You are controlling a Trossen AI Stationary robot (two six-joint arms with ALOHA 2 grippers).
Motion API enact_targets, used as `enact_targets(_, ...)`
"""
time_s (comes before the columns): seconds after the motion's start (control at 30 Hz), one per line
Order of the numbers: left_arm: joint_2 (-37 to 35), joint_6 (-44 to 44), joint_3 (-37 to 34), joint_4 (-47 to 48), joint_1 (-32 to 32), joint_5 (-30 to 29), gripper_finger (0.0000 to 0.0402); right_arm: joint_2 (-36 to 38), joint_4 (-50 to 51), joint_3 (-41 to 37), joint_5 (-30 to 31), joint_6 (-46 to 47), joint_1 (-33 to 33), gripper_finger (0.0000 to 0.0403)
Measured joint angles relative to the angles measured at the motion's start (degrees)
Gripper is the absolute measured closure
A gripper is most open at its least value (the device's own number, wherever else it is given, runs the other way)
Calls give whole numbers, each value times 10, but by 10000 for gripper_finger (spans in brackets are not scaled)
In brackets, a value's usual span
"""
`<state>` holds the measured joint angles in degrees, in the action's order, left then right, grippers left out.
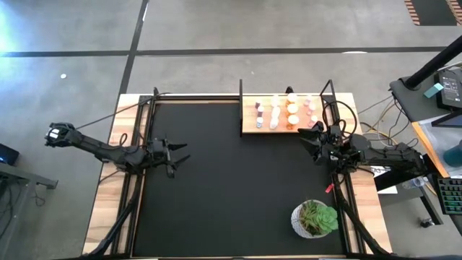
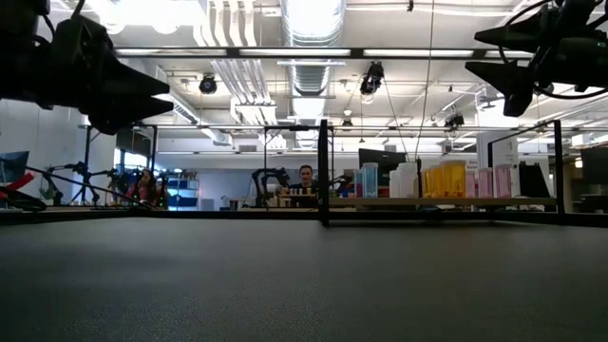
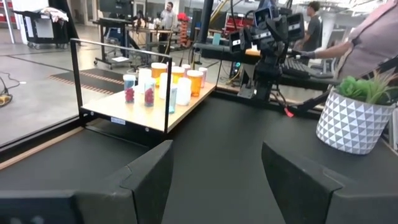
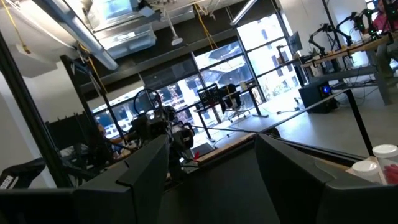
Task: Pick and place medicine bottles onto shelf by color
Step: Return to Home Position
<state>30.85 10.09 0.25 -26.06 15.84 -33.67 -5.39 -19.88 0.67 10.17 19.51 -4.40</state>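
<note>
Bottles [image 1: 283, 112] are standing grouped on the shelf [image 1: 249, 128] at the table's [image 1: 119, 217] far edge. Right gripper [image 1: 310, 141] is hovering beside the shelf's front-right corner, fingers spread, empty. Left gripper [image 1: 180, 153] is idling well left, fingers also spread. Risk: a low swing clipping the shelf and toppling bottles.

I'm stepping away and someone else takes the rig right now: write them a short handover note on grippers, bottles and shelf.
Left gripper: open, empty, raised over the left side of the mat.
Right gripper: open, empty, raised beside the shelf, at the right end of its mat-side edge.
Medicine bottles: all that show stand on the shelf, grouped by colour: light blue, white, orange, pink.
Done: no bottle shows on the mat.
Left: apparently only parking both arms.
</note>
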Motion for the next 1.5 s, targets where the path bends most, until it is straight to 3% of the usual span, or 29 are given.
enact_targets(0.53, 72, 0, 0, -1, 0, 0, 173, 0, 0, 0, 0, 0, 0, 174)
enact_targets(1.5, 280, 0, -1, 0, 0, 0, 173, 0, 0, 0, 0, 0, 0, 174)
